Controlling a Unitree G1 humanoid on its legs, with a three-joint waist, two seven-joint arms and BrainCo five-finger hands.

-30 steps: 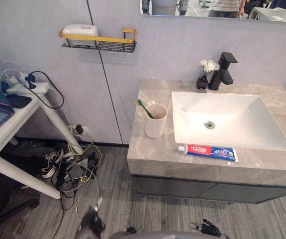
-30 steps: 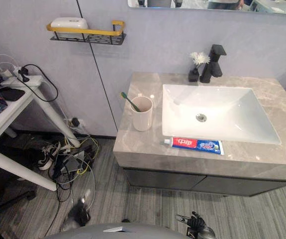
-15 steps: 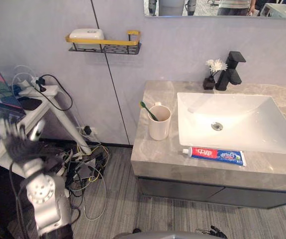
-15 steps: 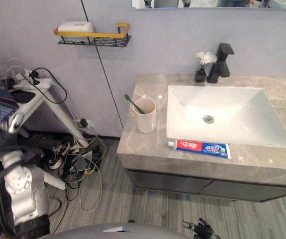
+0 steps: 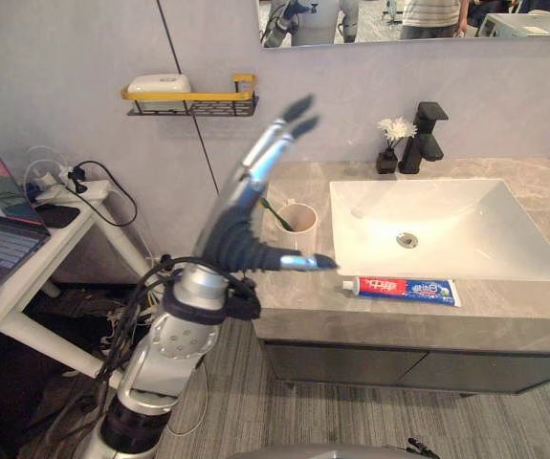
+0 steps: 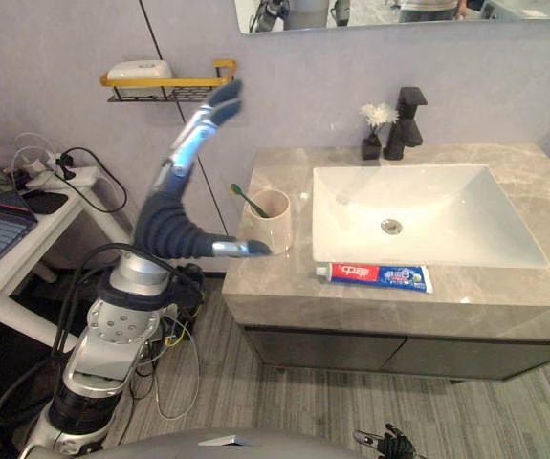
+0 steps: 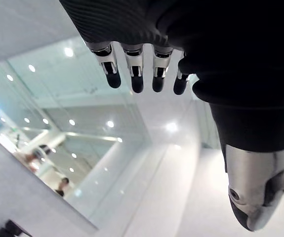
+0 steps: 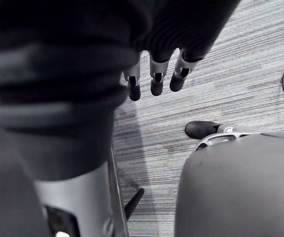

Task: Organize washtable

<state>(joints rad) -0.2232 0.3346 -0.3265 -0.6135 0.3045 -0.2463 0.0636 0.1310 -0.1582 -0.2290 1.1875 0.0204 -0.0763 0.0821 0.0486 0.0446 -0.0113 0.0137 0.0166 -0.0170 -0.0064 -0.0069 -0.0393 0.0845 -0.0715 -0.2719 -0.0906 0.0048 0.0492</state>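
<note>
Honestly, you're right at the start of this one, nothing looks tidied yet. The toothpaste tube (image 5: 407, 290) is loose on the tabletop (image 5: 399, 320), flat, just in front of the sink (image 5: 466, 215). Its long axis runs along the sink's front edge, and the cap end points toward the cup (image 5: 297, 225). The cup stands just beside the sink on its left. The toothbrush (image 5: 276, 212) is already in it, leaning with the head end up and tipped away from the sink.

Your left hand (image 5: 236, 234) is up in the air on the cup side of the sink. Fingers are straight and fanned, thumb stuck out on its own, and it isn't touching or holding anything. Your right hand (image 8: 154, 74) hangs low over the floor, fingers loose and straight, nothing in it either.

My guess is the tube is the main job left, probably standing in the cup or squared away somewhere neater. The faucet (image 5: 426, 132) and the little flower vase (image 5: 389, 153) behind the sink look fine where they are, so I'd leave those alone.
</note>
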